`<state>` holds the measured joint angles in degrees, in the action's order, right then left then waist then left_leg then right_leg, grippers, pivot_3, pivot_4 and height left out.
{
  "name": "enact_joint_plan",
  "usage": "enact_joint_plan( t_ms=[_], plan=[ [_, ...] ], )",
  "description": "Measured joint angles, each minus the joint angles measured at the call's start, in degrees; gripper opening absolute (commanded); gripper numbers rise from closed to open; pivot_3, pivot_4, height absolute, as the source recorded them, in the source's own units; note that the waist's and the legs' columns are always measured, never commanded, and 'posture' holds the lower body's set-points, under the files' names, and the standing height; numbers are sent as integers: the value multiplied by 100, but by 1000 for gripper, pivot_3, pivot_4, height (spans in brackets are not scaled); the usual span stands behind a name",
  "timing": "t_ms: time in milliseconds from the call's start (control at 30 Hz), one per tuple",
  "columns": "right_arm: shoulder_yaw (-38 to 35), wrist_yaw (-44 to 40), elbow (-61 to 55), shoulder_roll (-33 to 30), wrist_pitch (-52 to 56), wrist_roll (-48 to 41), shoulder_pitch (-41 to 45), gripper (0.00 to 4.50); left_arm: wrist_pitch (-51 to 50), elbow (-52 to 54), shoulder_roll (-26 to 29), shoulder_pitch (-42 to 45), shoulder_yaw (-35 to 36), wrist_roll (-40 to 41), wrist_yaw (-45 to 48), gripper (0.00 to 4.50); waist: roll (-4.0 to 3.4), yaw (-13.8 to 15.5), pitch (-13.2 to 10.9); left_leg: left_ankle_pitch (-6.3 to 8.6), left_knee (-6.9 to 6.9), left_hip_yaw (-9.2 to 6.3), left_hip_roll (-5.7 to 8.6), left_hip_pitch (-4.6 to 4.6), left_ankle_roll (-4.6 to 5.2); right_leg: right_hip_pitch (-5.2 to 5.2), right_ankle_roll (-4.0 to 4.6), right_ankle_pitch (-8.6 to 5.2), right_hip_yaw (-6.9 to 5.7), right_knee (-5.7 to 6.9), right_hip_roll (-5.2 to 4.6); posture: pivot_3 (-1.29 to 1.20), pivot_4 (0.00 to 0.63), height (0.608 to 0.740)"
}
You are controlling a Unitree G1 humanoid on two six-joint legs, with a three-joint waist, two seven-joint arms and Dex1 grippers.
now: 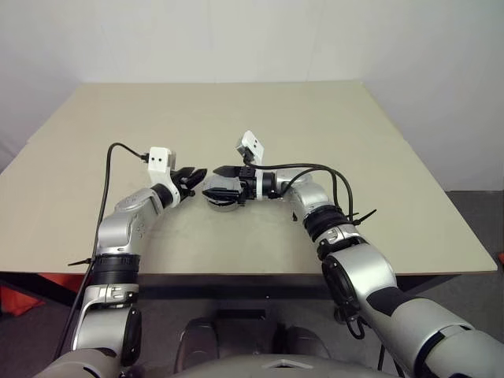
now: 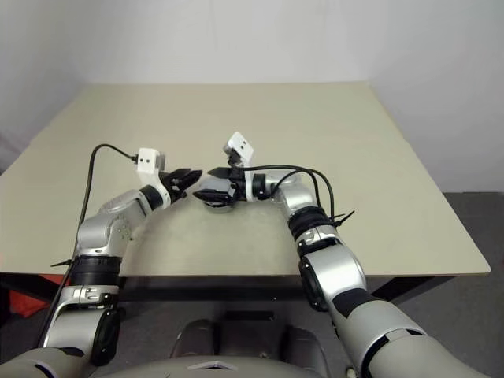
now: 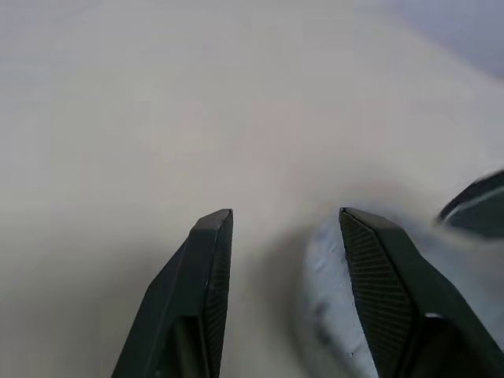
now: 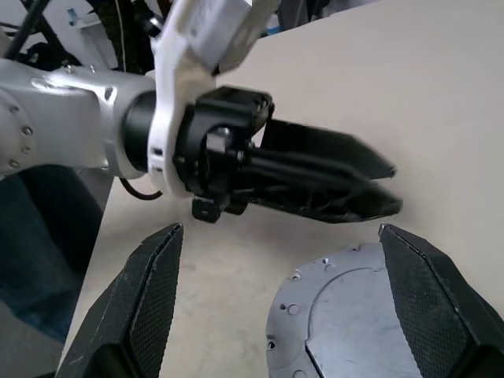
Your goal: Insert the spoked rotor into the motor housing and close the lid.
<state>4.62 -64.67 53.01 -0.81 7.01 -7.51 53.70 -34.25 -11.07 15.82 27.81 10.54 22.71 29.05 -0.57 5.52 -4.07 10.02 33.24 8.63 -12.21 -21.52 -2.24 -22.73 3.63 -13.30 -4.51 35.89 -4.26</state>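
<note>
Centrally, on the beige table [image 1: 331,134], the two arms meet above one small assembly. Left side: the left gripper [image 1: 194,176] hangs just above the tabletop, pointing across toward the right gripper. In the left wrist view its two black fingers [image 3: 206,276] stand apart with bare table between them and nothing between the pads, so it holds nothing. A pale grey rounded body, blurred, lies just beside one finger in that view; whether they touch cannot be told. A white camera block [image 1: 161,160] sits on the left wrist, with a black cable [image 1: 110,169] looping back along the arm.

Centre: the motor housing [image 1: 223,198] rests on the table directly below the right gripper, a small round silver-grey piece. The right wrist view shows its closed top, the lid [image 4: 346,327], as a flat grey metal disc with a faceted edge and small holes near the rim. The spoked rotor cannot be made out.

Right side: the right gripper [image 1: 224,183] points toward the left one, fingers [image 4: 138,307] spread wide to either side of the disc; contact with it cannot be told. In that view the left gripper's fingertips hover just beyond the disc.
</note>
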Motion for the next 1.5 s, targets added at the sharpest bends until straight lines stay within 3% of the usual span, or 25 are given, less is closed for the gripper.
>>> enact_joint_plan(
  t_ms=[1000,1100,1267,1500],
  plan=[
    [-180,883,427,-3,-345,5,189,4486,-749,-336,-27,119,-200,278,92,2273,0,0,0,-1,0,-1,1,2,-2,2,0,0,0,0,0,0,0,740],
    [-180,915,514,-9,-351,45,189,4500,-732,-272,5,83,-192,282,95,1694,0,-1,0,-1,0,0,1,2,-2,2,0,0,0,1,0,0,0,740],
    [-180,983,582,-12,-374,60,191,4500,-681,-204,65,-16,-81,302,66,66,0,-2,0,-1,0,0,1,2,-2,3,0,0,0,0,0,0,0,740],
    [-180,991,675,-3,-408,72,229,4500,-725,-148,58,-96,-67,344,68,22,0,5,0,-1,1,-1,3,1,-1,3,0,0,0,1,0,0,0,740]
  ],
)
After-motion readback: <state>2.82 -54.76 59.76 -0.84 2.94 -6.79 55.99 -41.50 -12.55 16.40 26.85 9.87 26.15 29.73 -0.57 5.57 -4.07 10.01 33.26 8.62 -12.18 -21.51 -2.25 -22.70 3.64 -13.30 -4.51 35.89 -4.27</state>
